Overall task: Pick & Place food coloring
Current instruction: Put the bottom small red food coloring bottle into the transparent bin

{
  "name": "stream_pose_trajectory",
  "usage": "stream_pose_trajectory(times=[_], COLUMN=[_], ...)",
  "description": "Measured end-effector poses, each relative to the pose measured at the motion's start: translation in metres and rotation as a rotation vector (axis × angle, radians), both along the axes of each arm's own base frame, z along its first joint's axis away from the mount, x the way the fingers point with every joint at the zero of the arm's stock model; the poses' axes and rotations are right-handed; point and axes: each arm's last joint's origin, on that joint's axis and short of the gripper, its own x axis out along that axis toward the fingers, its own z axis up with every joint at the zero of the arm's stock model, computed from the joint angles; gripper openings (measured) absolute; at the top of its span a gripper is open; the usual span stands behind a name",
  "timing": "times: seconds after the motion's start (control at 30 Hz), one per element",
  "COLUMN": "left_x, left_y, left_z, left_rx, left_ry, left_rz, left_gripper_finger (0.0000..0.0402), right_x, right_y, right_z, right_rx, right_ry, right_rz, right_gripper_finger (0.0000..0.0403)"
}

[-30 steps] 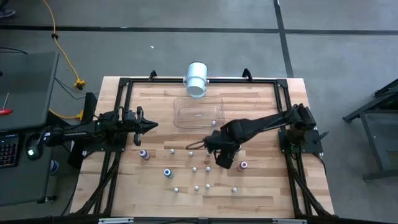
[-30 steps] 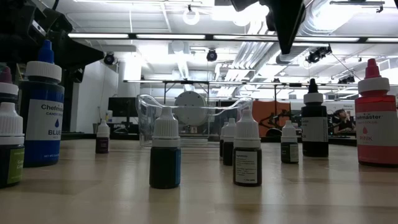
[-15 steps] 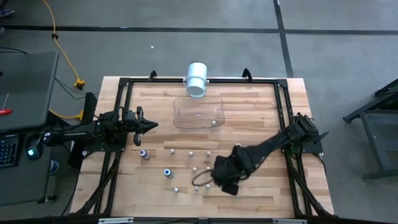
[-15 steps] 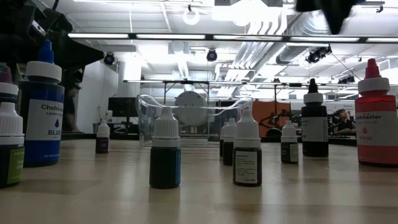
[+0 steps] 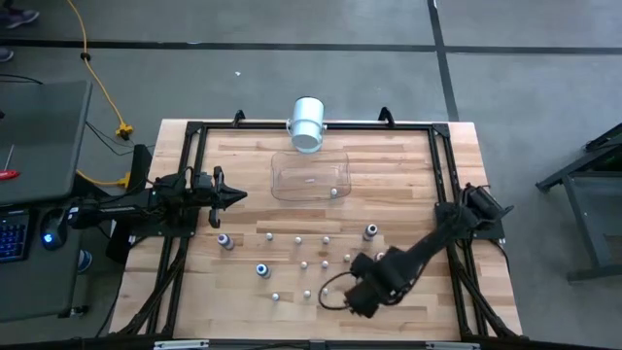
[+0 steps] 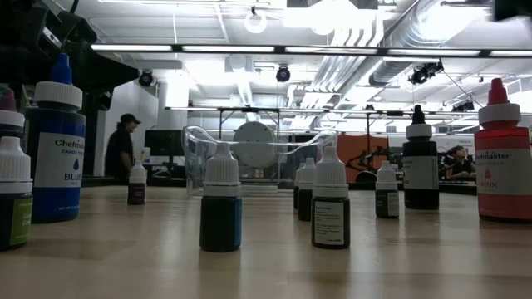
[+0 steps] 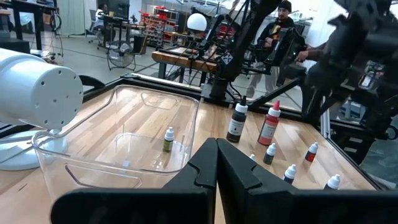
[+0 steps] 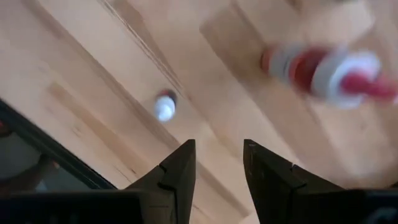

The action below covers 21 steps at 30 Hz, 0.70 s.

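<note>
Several tiny white-capped food coloring bottles (image 5: 303,263) stand upright on the wooden table, with a bigger blue one (image 5: 262,269), a purple one (image 5: 225,241), a black one (image 5: 370,230) and a pink one (image 6: 503,158). One small bottle (image 7: 168,139) stands inside the clear tub (image 5: 311,177). My right gripper (image 5: 355,299) hovers open and empty above the table near its front edge; its wrist view (image 8: 219,155) looks down on a small bottle (image 8: 164,107) and the pink bottle (image 8: 329,71). My left gripper (image 5: 233,194) waits shut at the table's left, also shown in its wrist view (image 7: 216,155).
A big white cylinder (image 5: 307,123) lies at the far edge behind the tub. A black frame (image 5: 194,131) runs around the table. A person (image 6: 121,149) stands in the room beyond. Bare wood lies at the table's front right (image 5: 428,311).
My right gripper has swept from above the middle of the table toward the near edge, over the bottles. The black bottle, which the arm covered before, now shows. No bottle has moved.
</note>
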Motion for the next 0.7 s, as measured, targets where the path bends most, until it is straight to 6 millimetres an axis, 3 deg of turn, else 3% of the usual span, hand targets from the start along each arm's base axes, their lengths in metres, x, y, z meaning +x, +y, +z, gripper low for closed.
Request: stream_pose_trajectory(times=[0.1,0.27,0.7], left_x=[0.000,0.000,0.000], left_y=[0.000,0.000,0.000], left_z=[0.000,0.000,0.000], left_rx=[0.000,0.000,0.000], left_ry=[0.000,0.000,0.000], left_rz=[0.000,0.000,0.000], left_gripper_finger=[0.0001,0.0001,0.0001], right_x=[-0.005,0.003,0.007], right_y=[0.008,0.015,0.008], right_z=[-0.013,-0.021,-0.032], right_rx=[0.022,0.076,0.109], right_ry=[0.000,-0.116,-0.086], right_rz=[-0.094,-0.217,-0.328], right_gripper_finger=[0.0124,0.0124,0.0129])
